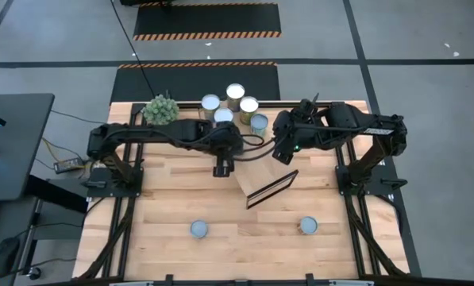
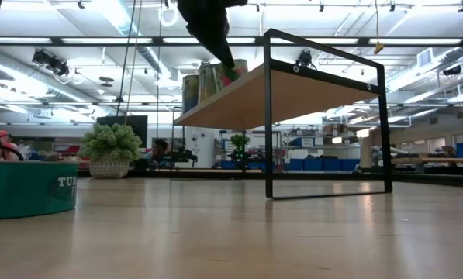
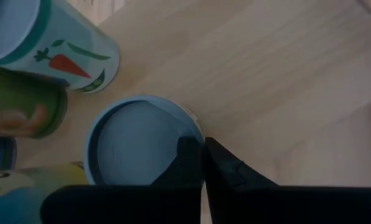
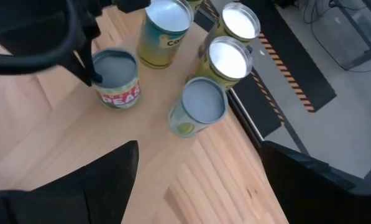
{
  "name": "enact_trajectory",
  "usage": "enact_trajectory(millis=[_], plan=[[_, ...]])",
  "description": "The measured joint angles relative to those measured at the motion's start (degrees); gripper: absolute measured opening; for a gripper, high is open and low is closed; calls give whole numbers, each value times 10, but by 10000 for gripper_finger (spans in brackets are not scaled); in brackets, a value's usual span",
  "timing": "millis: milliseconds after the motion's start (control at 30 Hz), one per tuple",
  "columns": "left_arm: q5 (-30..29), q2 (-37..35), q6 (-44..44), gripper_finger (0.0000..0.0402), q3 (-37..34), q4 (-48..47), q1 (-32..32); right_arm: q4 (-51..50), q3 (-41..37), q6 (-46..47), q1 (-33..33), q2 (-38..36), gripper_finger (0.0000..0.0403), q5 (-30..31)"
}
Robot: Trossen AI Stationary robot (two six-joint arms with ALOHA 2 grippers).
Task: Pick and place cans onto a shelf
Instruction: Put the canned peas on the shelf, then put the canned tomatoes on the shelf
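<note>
Six cans stand upright on the far end of the light-wood shelf (image 1: 260, 171), whose dark-framed end (image 1: 272, 189) faces the near side. They also show on the shelf top in the low view (image 2: 209, 80). My left gripper (image 3: 202, 167) is at the nearest-left of them, a can with a grey-blue top (image 3: 135, 146) (image 1: 224, 117), shut on its rim. My right gripper (image 4: 201, 177) (image 1: 284, 151) is open and empty, above the shelf just right of the group. Two more cans stand on the table near the front, one at the left (image 1: 198, 229) and one at the right (image 1: 307, 226). My left gripper comes from above, pointing down, at the rim (image 3: 194, 127) of the grey-blue-topped can. One finger (image 3: 186, 158) is over the lid and the other (image 3: 229, 169) is outside the wall, with only a thin slit between them. The can stands upright on the shelf.
A green spiky plant ball (image 1: 161, 109) sits at the table's far left, close to the cans. The other shelf cans (image 4: 225, 59) crowd the held one on its far and right sides. A teal can (image 2: 25, 188) is close to the low camera. Bare table lies between the two front cans.
</note>
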Motion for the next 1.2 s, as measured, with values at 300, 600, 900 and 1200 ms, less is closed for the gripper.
enact_trajectory(millis=[300,600,900,1200], plan=[[-17,7,9,10,0,7,21,0,0,-15,-10,-3,346,-1],[-4,7,9,21,-1,10,27,0,0,-16,-10,-3,346,-1],[-10,6,3,63,-1,10,26,0,0,-16,-11,-3,346,-2],[-23,6,16,105,-1,17,24,0,0,-17,-11,-3,346,-2]])
